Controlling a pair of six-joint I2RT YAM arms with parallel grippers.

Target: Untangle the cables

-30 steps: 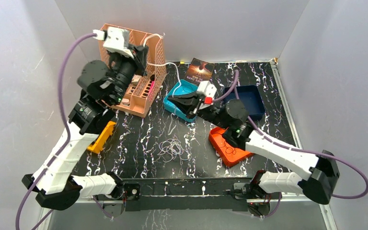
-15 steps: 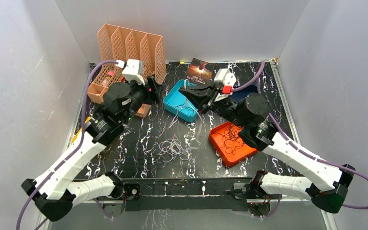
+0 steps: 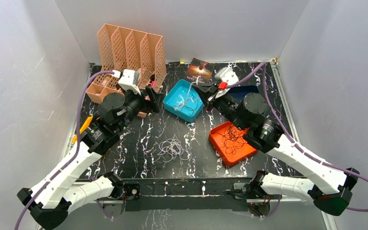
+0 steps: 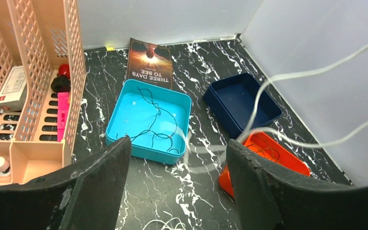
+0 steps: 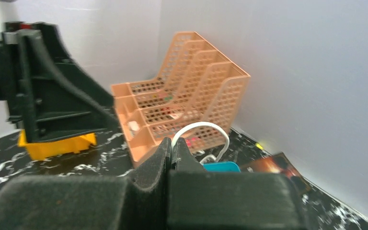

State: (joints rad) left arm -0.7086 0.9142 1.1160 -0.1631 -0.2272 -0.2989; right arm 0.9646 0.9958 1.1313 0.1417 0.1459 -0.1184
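Partly done: black cables lie in the teal tray and orange tray, the right gripper pinches a white cable beside them, the left gripper gapes empty, and a pale tangle lies unsorted on the table.

Our left arm reaches from 7 o'clock up toward 11 o'clock. Its left gripper points to about 3 o'clock, fingers spread wide. Our right arm stretches from 5 o'clock toward 12 o'clock. Its right gripper aims at 10 o'clock, fingers pinched tight on a white cable.
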